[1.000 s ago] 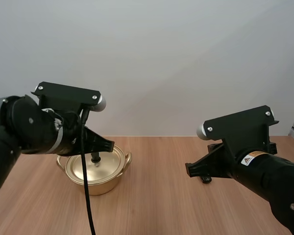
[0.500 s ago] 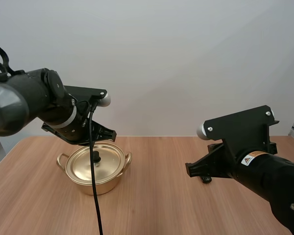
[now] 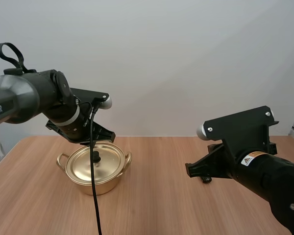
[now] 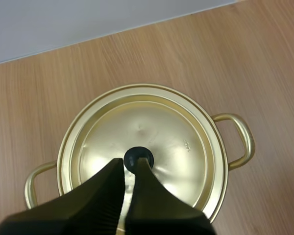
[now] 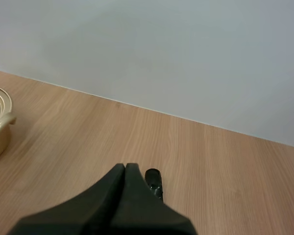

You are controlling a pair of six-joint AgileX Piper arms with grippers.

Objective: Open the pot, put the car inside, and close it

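— Down is where the left gripper has been going since a second ago, when it was higher above the lid; the right gripper is staying put.

— And the high view now?

— The left gripper is hovering above the gold pot, clear of the black knob. The lid is sitting closed on the pot, toward the left of the wooden tabletop. The right gripper is hanging over the tabletop's right side. The small dark car is lying just beside its tips, well apart from the pot.

— What is the left wrist view showing?

— The left gripper's fingers are standing a narrow gap apart, ribbed faces turned to each other, holding nothing. They are pointing down at the knob, which is showing just past the tips, in the middle of the lid.

— And the right wrist view?

— The right gripper's fingers are lying pressed together as one dark wedge, clenched on nothing. The car is resting on the tabletop just beyond the tips, partly hidden by them.
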